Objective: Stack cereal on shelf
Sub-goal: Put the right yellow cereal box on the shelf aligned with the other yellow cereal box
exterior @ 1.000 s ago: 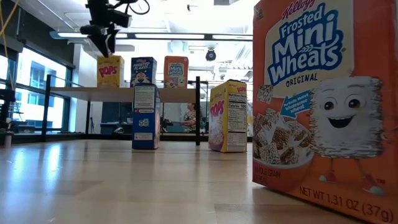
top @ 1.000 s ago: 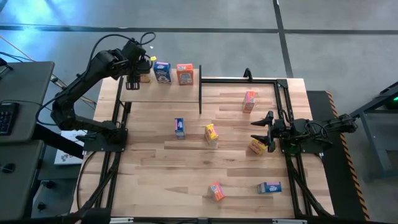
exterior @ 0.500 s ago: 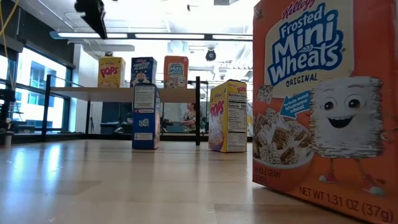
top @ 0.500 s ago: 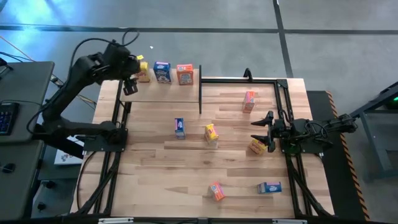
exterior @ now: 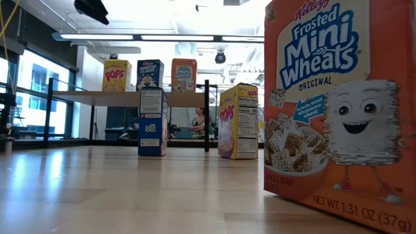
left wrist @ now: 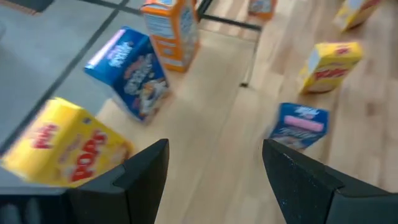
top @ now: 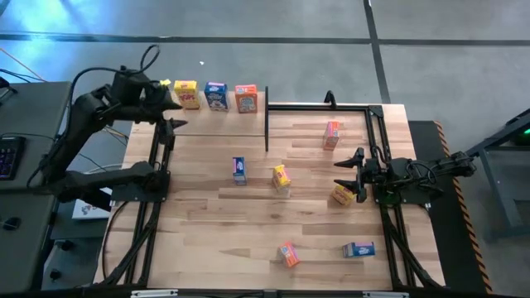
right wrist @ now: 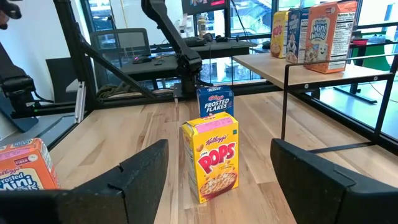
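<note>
Three cereal boxes stand upright in a row on the shelf (top: pixel 217 122) at the table's far left: yellow (top: pixel 186 93), blue (top: pixel 216 95) and orange (top: pixel 246 98). My left gripper (top: pixel 171 110) hangs open and empty just left of the yellow box (left wrist: pixel 62 152), above shelf height, tilted down toward the row. Several more boxes are on the tabletop, among them blue (top: pixel 239 170) and yellow (top: pixel 281 178) at the middle. My right gripper (top: pixel 352 174) waits open at the right side, next to a yellow box (top: pixel 342 194) lying on the table.
An orange box (top: pixel 332 134) stands at the far right, and an orange box (top: pixel 288 254) stands and a blue box (top: pixel 358 249) lies near the front edge. Black frame rails (top: pixel 267 124) border the shelf and table sides. An orange box (exterior: pixel 338 104) looms close in the low view.
My left gripper has drawn back from above the yellow box on the shelf toward the table's left edge, rising a little and rolling about its own axis. The yellow box stays upright on the shelf. The right arm has kept still.
</note>
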Controlling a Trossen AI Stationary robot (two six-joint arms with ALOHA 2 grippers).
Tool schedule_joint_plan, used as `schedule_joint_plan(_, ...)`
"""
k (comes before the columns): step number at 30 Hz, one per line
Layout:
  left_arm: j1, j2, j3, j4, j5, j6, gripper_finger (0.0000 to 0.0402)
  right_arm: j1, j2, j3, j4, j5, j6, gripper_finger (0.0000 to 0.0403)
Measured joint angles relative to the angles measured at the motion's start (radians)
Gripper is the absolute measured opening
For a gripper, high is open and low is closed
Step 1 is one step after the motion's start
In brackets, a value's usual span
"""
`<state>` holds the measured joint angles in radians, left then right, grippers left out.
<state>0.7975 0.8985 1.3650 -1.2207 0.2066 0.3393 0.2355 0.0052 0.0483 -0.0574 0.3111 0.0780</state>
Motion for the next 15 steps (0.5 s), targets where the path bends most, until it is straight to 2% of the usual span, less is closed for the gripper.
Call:
schedule_joint_plan(10, -0.039, -0.133, -0.133, 0.097, 0.176, -0.098, 0.0250, 0.000, 0.000, 0.000, 0.000, 0.000, 0.000, 0.0274)
schedule_joint_plan(15, -0.079, -0.198, -0.203, 0.184, 0.203, -0.152, 0.0250, 0.000, 0.000, 0.000, 0.000, 0.000, 0.000, 0.0274)
